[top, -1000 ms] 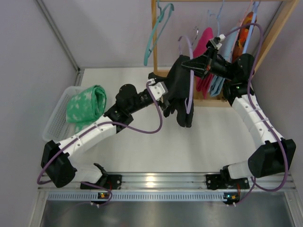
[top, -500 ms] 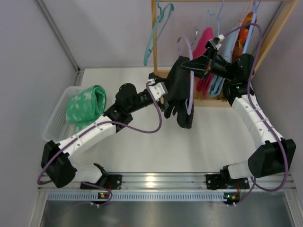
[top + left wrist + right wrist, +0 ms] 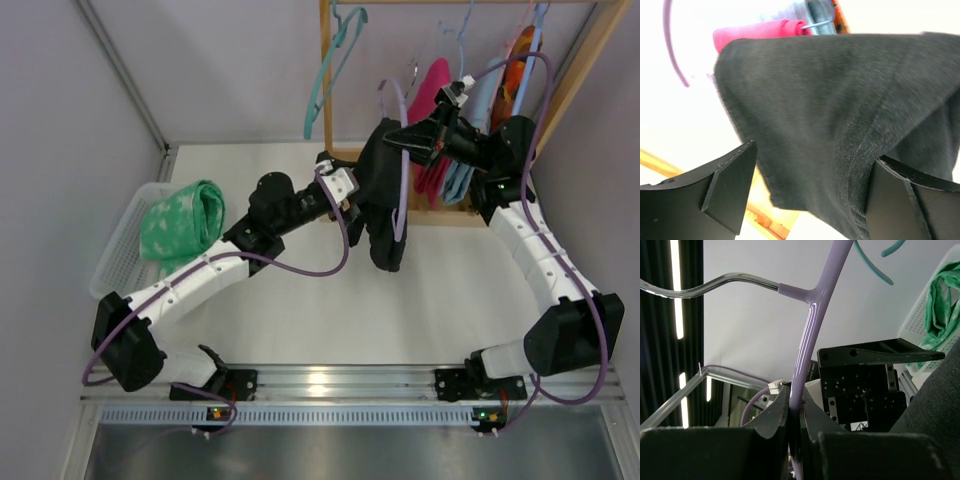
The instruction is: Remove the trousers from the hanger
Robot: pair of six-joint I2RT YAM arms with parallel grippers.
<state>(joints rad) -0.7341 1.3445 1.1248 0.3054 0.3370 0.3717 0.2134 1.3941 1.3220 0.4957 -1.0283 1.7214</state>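
The black trousers point(image 3: 383, 205) hang folded over a lilac hanger point(image 3: 403, 195) held out in front of the wooden rack. My right gripper point(image 3: 402, 138) is shut on the hanger's neck point(image 3: 812, 315), its fingers point(image 3: 774, 415) pinching the lilac bar. My left gripper point(image 3: 352, 203) is open at the trousers' left side. In the left wrist view the black cloth point(image 3: 830, 120) fills the gap between its fingers point(image 3: 730, 192) and touches the right finger. Pink trousers point(image 3: 432, 90), light blue trousers point(image 3: 462, 175) and orange patterned trousers point(image 3: 512, 75) hang on the rack. Mint-green patterned trousers point(image 3: 180, 225) lie in a basket.
A white basket point(image 3: 122, 255) stands at the table's left edge. An empty teal hanger point(image 3: 330, 70) hangs at the left end of the wooden rack point(image 3: 582, 68). The rack's base lies at the back of the table. Grey walls close in both sides.
My left gripper has moved a little up and right, further onto the black trousers, and the cloth hangs narrower. My right gripper still holds the hanger in the same place.
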